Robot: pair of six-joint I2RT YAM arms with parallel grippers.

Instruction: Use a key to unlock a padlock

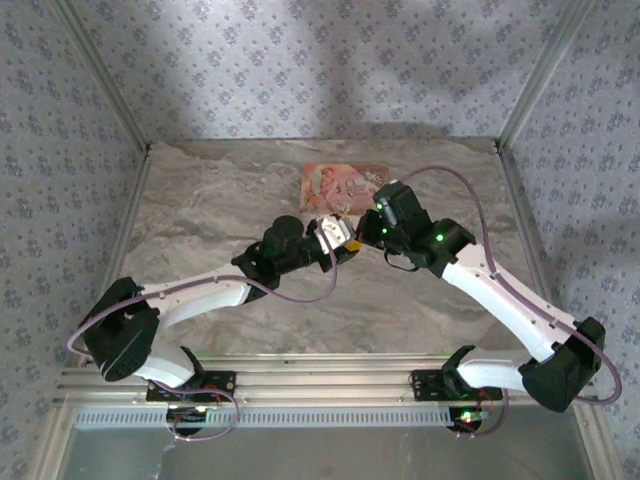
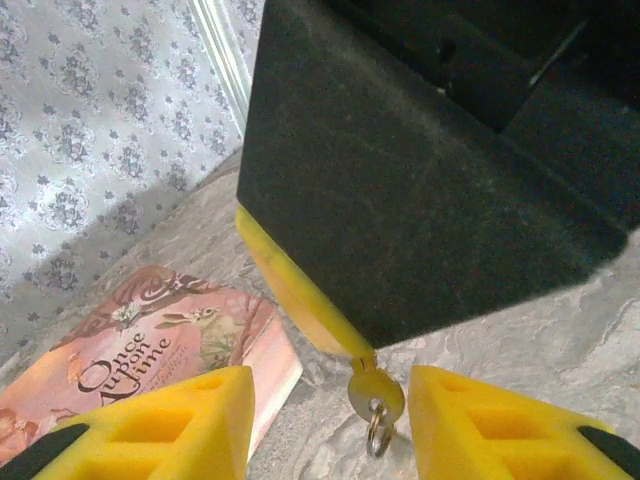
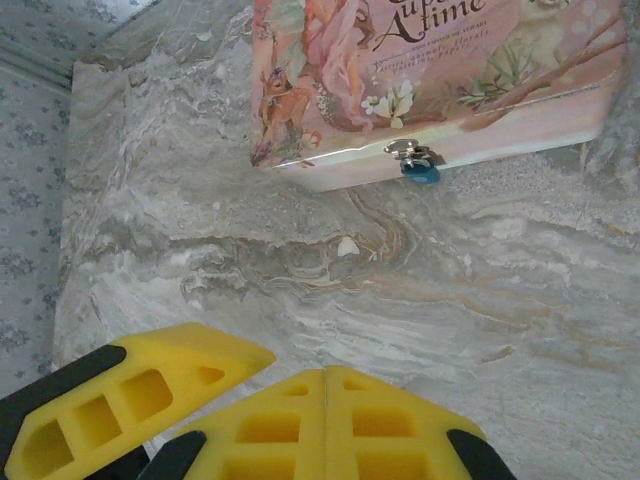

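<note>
We judge the tiny dark-blue padlock (image 3: 420, 173) hanging from the pink printed tin (image 3: 330, 60) light, slippery: hold its body. Right claw (image 3: 325, 385) pinches the brass key (image 2: 377, 392); left claw (image 2: 330, 400) gapes

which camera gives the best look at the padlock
Right wrist: the padlock sits in plain sight at the silver latch on the front edge of the pink box. In top external the lock is too small to tell; left wrist sees the box's lid, lock hidden.

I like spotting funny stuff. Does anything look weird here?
Nothing is spilled or broken. One oddity: the key dangles from the very tip of the right pincer, looking barely pinched, its ring hanging down.
</note>
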